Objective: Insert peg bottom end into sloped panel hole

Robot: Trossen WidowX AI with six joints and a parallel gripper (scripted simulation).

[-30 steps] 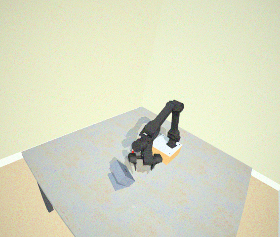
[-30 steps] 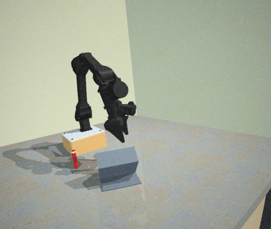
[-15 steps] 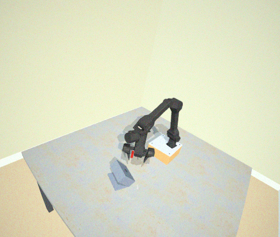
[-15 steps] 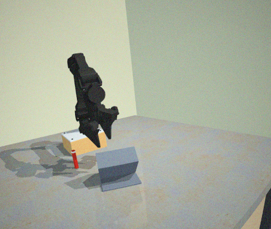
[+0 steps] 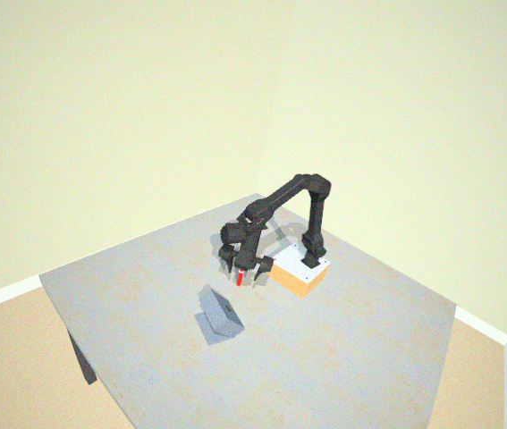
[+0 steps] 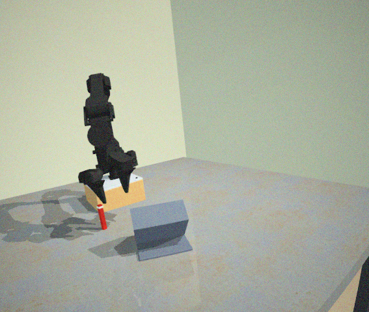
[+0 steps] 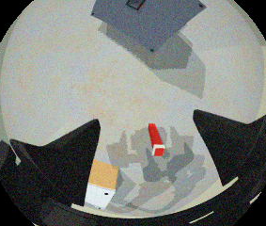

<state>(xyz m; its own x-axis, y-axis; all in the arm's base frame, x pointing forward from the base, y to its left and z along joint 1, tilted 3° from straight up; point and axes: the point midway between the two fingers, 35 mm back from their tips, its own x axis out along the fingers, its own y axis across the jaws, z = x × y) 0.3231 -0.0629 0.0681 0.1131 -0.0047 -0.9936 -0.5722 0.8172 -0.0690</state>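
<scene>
The red peg (image 5: 239,279) (image 6: 102,217) (image 7: 155,137) stands upright on the table. Its top has a white band and looks square in the wrist view. My gripper (image 5: 242,280) (image 6: 115,197) (image 7: 148,119) is open and empty, pointing down above the peg. In the wrist view the peg shows between the two fingers, nearer the right one; in the exterior view the fingertips are higher than its top. The blue-grey sloped panel (image 5: 216,310) (image 6: 159,214) (image 7: 163,21) stands beyond the peg. Its dark four-sided hole (image 5: 228,308) (image 7: 135,4) is hidden in the exterior view.
The arm's base box (image 5: 288,278) (image 6: 125,196) (image 7: 103,175), orange with a white top, stands behind the peg. The panel has a flat foot plate (image 5: 207,330) (image 6: 167,249) on the side away from the base. The arm's shadow lies around the peg.
</scene>
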